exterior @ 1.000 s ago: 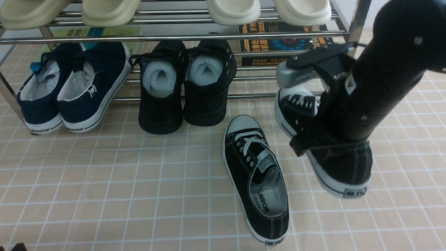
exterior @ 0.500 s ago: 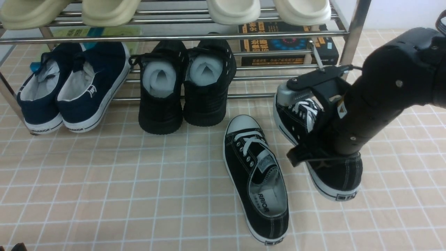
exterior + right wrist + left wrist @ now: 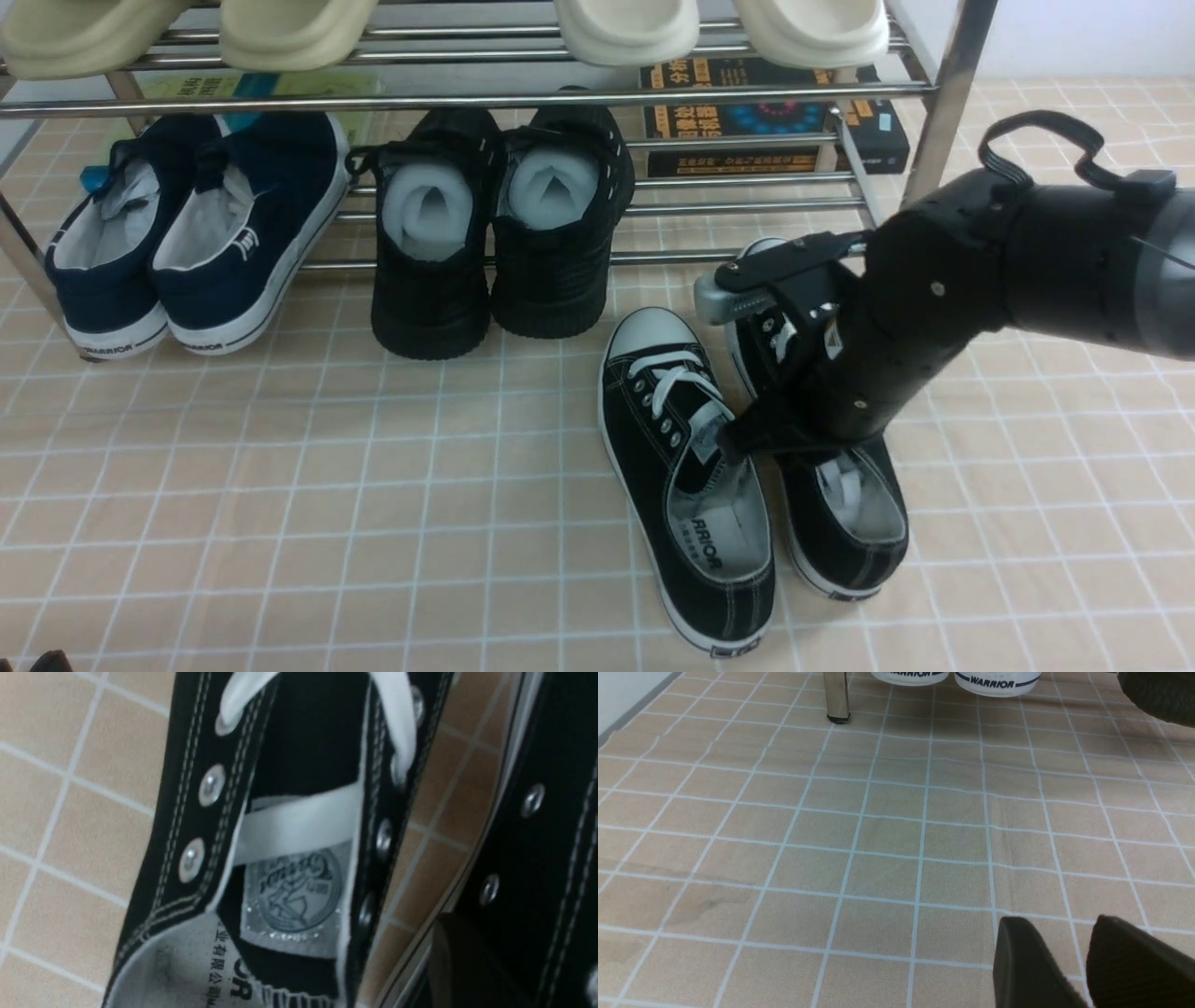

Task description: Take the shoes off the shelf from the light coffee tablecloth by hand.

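Under and beside my right claw point(image 3: 747, 441): two black sneakers, the left one point(image 3: 686, 523) and the right one point(image 3: 854, 523), white toe caps towards the shelf point(image 3: 467, 101).
Sneaker position: both lie in front of the shelf on the light coffee tablecloth point(image 3: 373, 560), side by side; my wrist camera shows a strip of cloth between them.
Right claw: it hangs low over the right one, hiding its middle. I see a single blurred finger in the wrist view, against that sneaker's inner side, so I can't tell whether the claw is spread or pressed together.
Left claw point(image 3: 1062, 921): spread a little, with only cloth between its tips, well apart from the sneakers.
Left of the right claw, further off: an all-black pair point(image 3: 495, 252) with white stuffing, then a navy pair point(image 3: 196, 233), both with their heels towards me.
Above and beyond the right claw: light clogs on the upper tier, yellowish ones point(image 3: 289, 37) to the left and whiter ones point(image 3: 630, 37) to the right; a black book point(image 3: 775, 121) shows behind the bars.
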Available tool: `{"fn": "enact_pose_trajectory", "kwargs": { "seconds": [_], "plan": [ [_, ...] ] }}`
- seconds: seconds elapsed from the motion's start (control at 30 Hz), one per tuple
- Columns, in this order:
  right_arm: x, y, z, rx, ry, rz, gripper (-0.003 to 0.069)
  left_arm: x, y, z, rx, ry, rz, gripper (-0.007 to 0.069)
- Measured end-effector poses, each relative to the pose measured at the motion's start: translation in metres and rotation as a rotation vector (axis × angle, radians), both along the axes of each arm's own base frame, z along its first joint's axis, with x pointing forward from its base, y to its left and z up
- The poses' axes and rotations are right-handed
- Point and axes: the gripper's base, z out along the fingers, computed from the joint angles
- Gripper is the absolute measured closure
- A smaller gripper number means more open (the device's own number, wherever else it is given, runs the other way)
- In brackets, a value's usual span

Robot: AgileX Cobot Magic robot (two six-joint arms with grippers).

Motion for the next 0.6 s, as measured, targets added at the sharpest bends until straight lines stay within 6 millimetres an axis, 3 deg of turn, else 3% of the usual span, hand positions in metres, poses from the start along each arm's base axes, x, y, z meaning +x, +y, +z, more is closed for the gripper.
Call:
{"fn": "enact_pose_trajectory", "kwargs": {
  "seconds": [0.17,0.27,0.37,0.4,0.47,0.6],
  "plan": [
    [-0.0018,-0.0026,-0.0009,-0.018,0.031,-0.007,0.0423,0.0000,0.0000,0.0000,0.000,0.000,0.000,0.0385],
    [-0.0041,-0.0042,-0.0019,-0.035,0.059,-0.004,0.0416,0.0000,0.0000,0.0000,0.000,0.000,0.000,0.0385],
    [-0.0054,-0.0048,-0.0023,-0.042,0.073,0.007,0.0480,0.0000,0.0000,0.0000,0.000,0.000,0.000,0.0385],
    [-0.0060,-0.0043,-0.0024,-0.038,0.079,0.011,0.0556,0.0000,0.0000,0.0000,0.000,0.000,0.000,0.0385],
    [-0.0067,-0.0032,-0.0023,-0.024,0.089,0.006,0.0639,0.0000,0.0000,0.0000,0.000,0.000,0.000,0.0385],
    [-0.0094,-0.0028,-0.0028,-0.016,0.121,-0.002,0.0662,0.0000,0.0000,0.0000,0.000,0.000,0.000,0.0385]
  ]
}}
